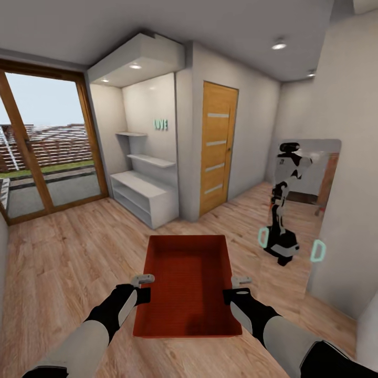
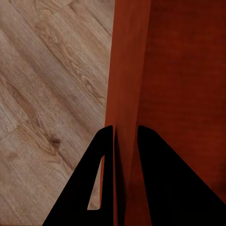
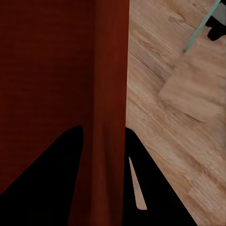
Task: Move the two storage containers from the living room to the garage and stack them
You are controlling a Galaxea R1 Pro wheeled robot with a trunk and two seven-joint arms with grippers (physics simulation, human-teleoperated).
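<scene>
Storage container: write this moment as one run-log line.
storage container carried over wood floor | left hand shut on left wall | right hand shut on right wall | wooden door ahead

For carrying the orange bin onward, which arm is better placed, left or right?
Neither alone: the left gripper clamps the bin's left wall and the right gripper its right wall, so both should carry together.

The scene was evenly and brightly lit by recessed ceiling lights [image 1: 279, 45] and by daylight admitted through the glass door [image 1: 47, 152]. Soft shading was cast inside the storage container [image 1: 188, 286]. Straight lines were bowed at the head view's edges. Both wrist views were rendered slightly soft, without glare.
</scene>
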